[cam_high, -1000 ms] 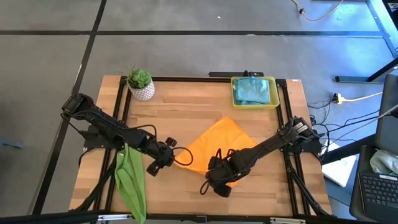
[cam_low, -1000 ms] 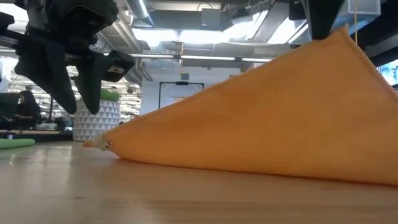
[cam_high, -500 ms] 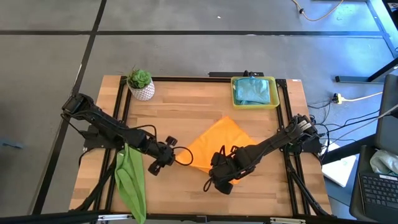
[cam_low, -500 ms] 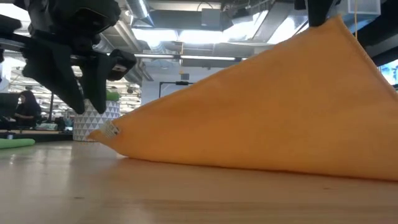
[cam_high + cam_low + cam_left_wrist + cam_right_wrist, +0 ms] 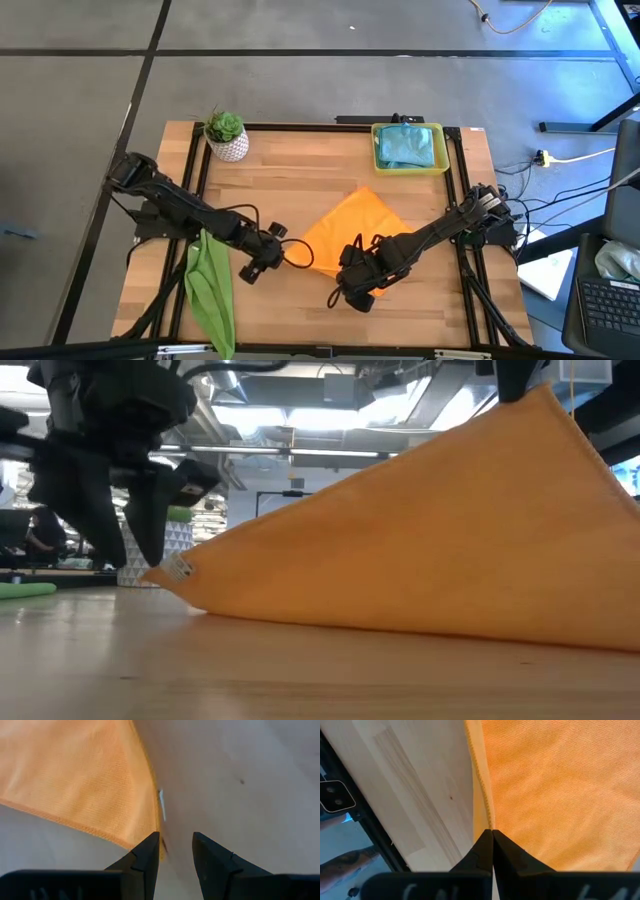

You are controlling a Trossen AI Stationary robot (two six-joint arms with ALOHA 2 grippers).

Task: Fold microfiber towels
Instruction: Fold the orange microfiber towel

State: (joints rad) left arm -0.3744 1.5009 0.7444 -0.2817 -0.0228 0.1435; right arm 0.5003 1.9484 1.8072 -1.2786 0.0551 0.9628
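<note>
Since a second ago, the left claw (image 5: 283, 256) has been brought closer to the left corner of the orange towel (image 5: 352, 232); in the low view its dark fingers (image 5: 140, 525) are now seen nearly touching that corner, where before a gap was shown. The right claw (image 5: 357, 290) was drawn slightly toward the towel's middle half a second ago and has hardly been moved since, with the held corner kept raised.

From above, a green towel (image 5: 208, 290) is seen draped over the desk's (image 5: 280, 170) front left edge, teal towels (image 5: 408, 146) are seen in a yellow tray (image 5: 378, 150) at the back right, and a potted plant (image 5: 226, 135) at the back left. The low view alone shows the orange towel lifted into a slope, with a small white tag (image 5: 181, 568) at its low corner. The left wrist view shows the left claw partly open, the corner lying just ahead of the fingers, nothing gripped. The right wrist view shows the right claw closed tight on the orange towel's edge
</note>
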